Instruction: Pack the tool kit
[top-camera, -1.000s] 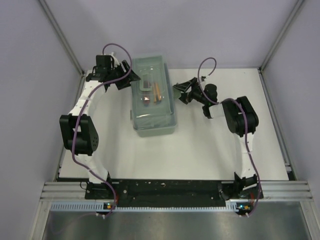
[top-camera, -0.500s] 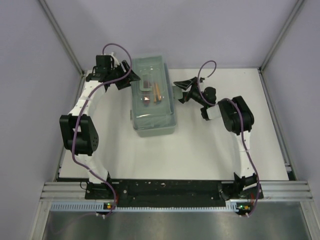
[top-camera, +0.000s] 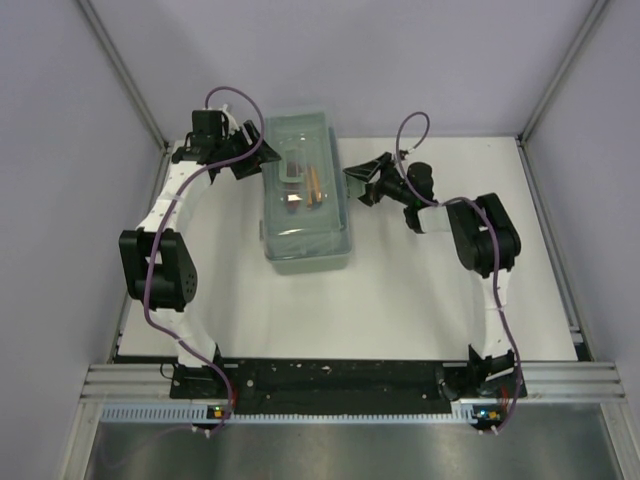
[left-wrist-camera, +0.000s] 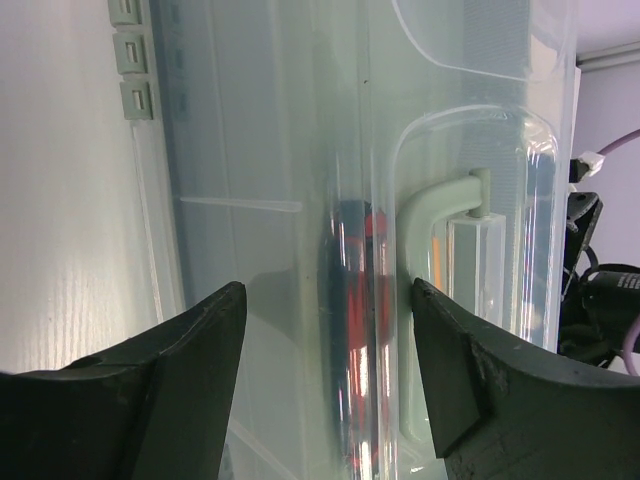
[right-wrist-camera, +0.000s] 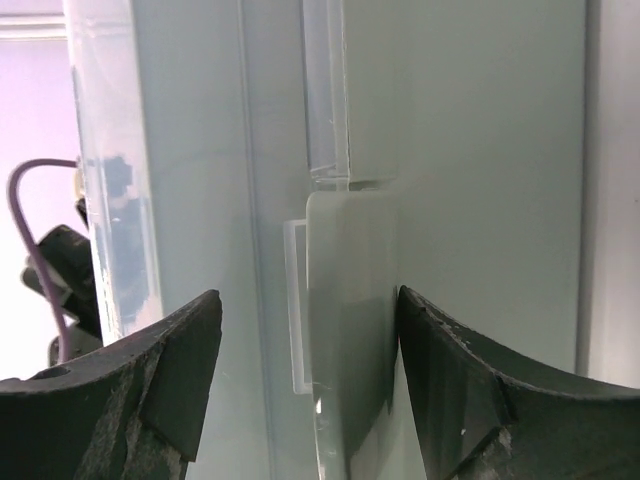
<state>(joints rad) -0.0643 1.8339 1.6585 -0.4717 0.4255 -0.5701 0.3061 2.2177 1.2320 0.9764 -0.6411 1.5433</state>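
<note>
A pale green toolbox (top-camera: 305, 215) with its clear lid closed is sitting toward the far middle of a white surface (top-camera: 400, 300), and a few orange and red tools (top-camera: 310, 185) are showing through the lid. The left arm (top-camera: 165, 205) is reaching to the box's left side and the right arm (top-camera: 480, 235) to its right side, each ending at it. The left jaws are closed on the box's upper left edge, and the right jaws are standing spread and gripping nothing, facing a side latch (right-wrist-camera: 345, 300).
</note>
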